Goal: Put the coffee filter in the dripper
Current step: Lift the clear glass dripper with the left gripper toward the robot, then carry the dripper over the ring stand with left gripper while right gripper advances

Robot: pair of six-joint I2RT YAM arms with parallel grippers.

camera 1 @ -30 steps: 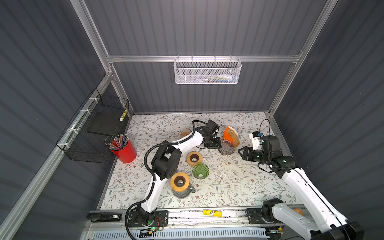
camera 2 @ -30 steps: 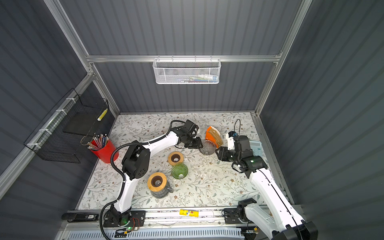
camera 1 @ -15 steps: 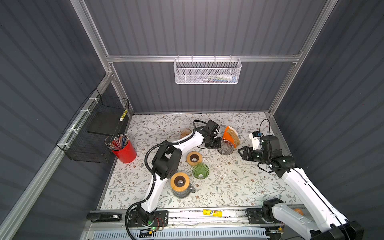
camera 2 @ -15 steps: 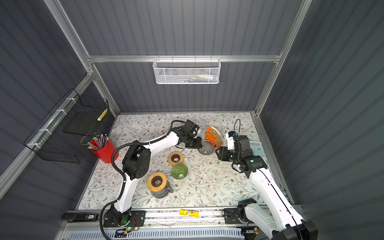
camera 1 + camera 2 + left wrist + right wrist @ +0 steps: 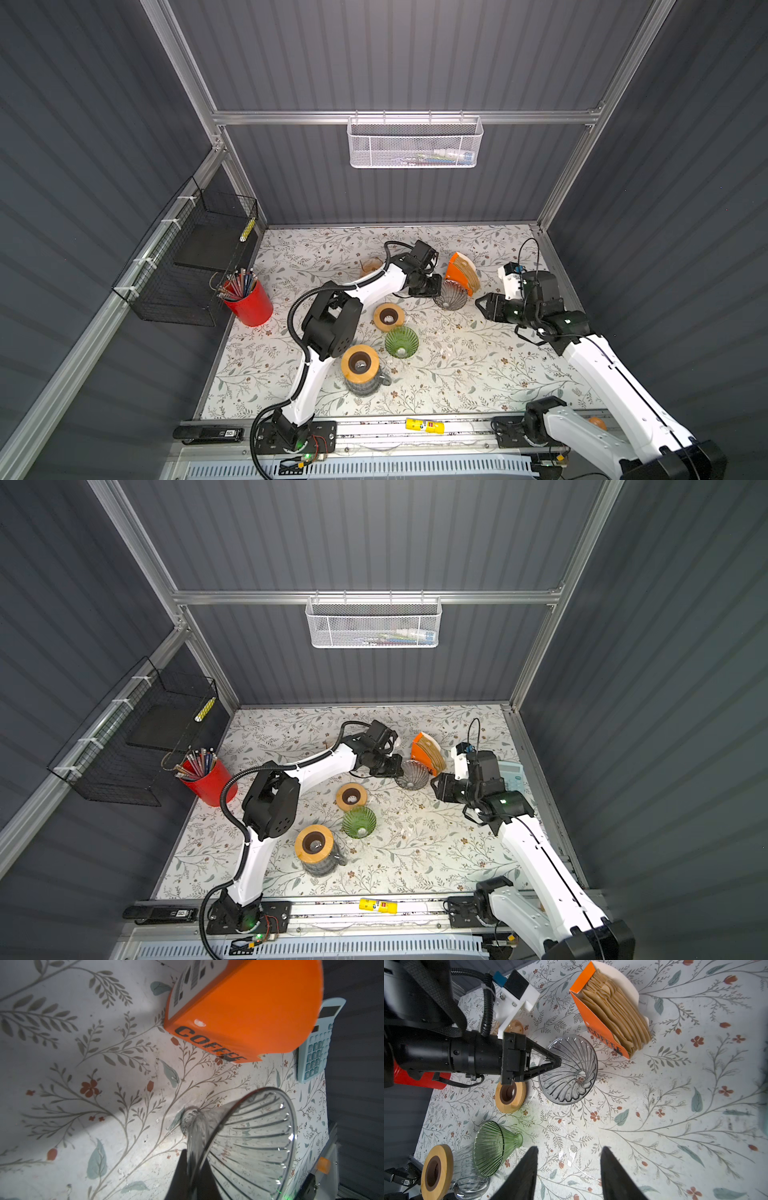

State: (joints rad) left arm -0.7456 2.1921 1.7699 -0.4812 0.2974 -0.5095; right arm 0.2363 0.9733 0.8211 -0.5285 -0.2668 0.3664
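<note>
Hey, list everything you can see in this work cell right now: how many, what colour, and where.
clear dripper: one, clear glass, back centre of the table, tilted
filter box: one, orange, open, just behind the clear dripper
paper filters: a stack, brown, in the filter box
green dripper: one, green, mid table, upright
wooden ring: one, tan, flat beside the green dripper
carafe: one, clear glass with a wooden collar, front
red cup: one, red, left edge, holding pencils
calculator: one, pale blue, right edge
wire basket: one, black, left wall
mesh basket: one, white, back wall
left fingers: black, shut on the clear dripper's rim
right fingers: black, open, empty, on the right
</note>
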